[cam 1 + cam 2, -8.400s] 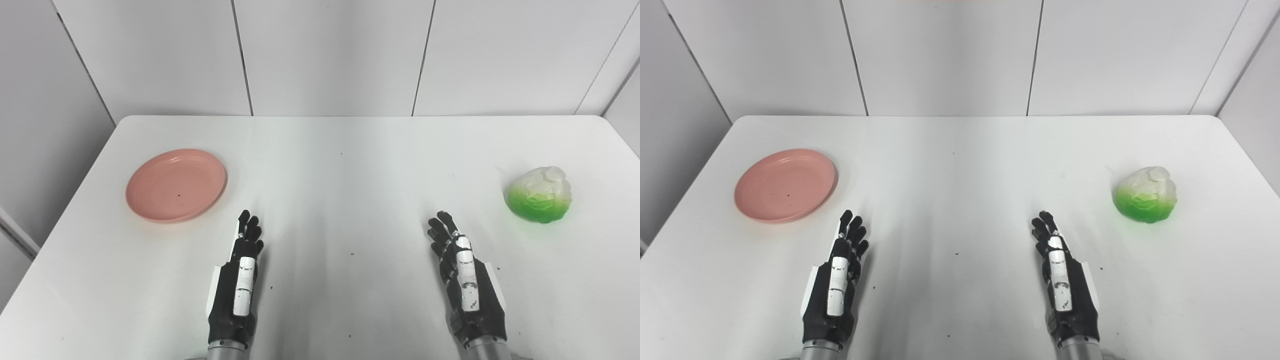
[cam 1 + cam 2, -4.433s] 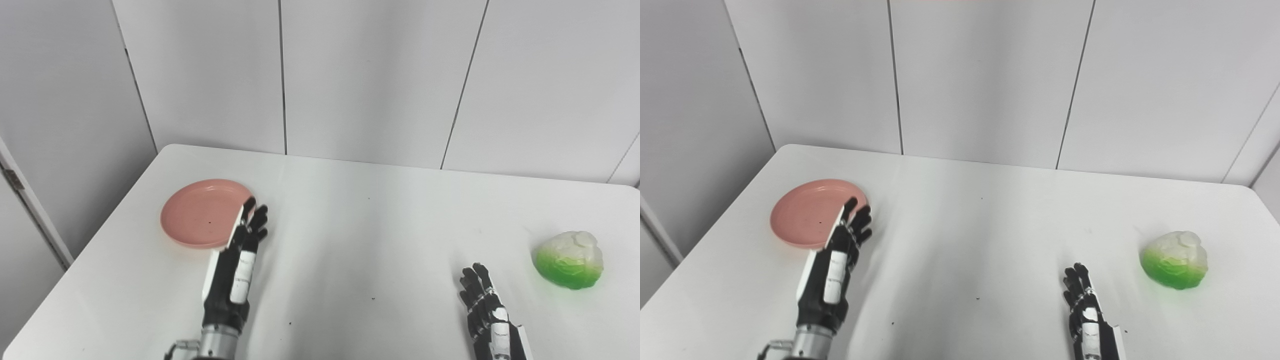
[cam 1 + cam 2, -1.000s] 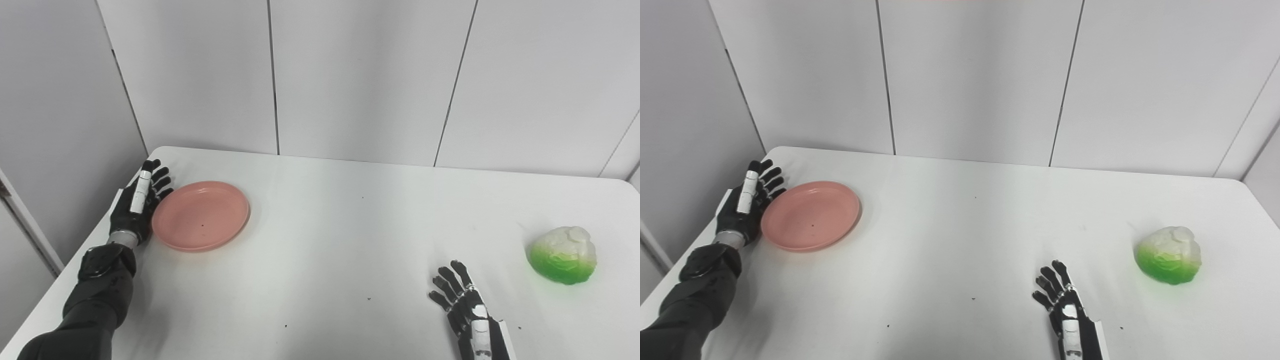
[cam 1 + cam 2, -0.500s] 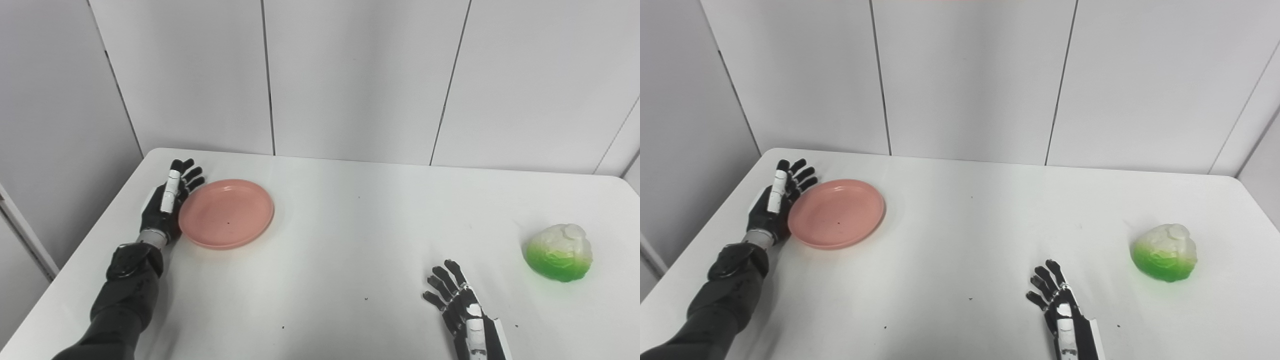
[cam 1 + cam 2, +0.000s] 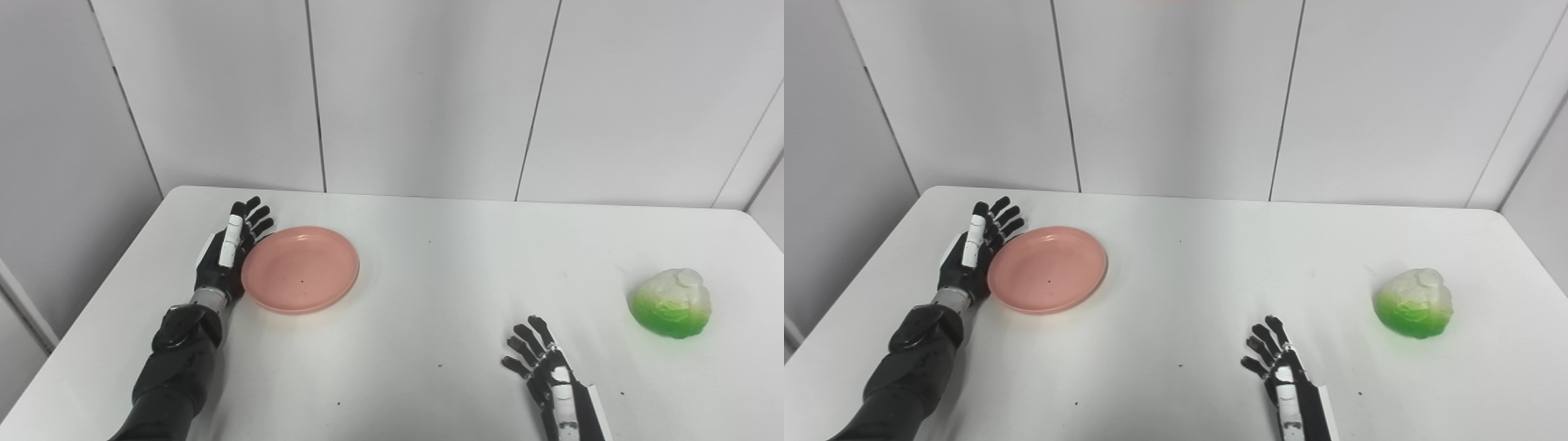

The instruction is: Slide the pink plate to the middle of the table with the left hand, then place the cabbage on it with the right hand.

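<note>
The pink plate point(image 5: 300, 269) lies flat on the white table point(image 5: 429, 294), left of the middle. My left hand point(image 5: 228, 254) stands on its edge against the plate's left rim, fingers straight and apart, holding nothing. The cabbage point(image 5: 670, 303), green below and white on top, sits near the right side of the table. My right hand point(image 5: 551, 380) rests near the front edge, fingers spread, well to the left of the cabbage and apart from it.
White wall panels stand behind the table's far edge. The table's left edge runs close behind my left forearm point(image 5: 174, 361). A few small dark specks dot the tabletop.
My left hand has pushed the plate to the right across the table over the last second. The camera has also turned a little. The right hand and cabbage stay in place.
</note>
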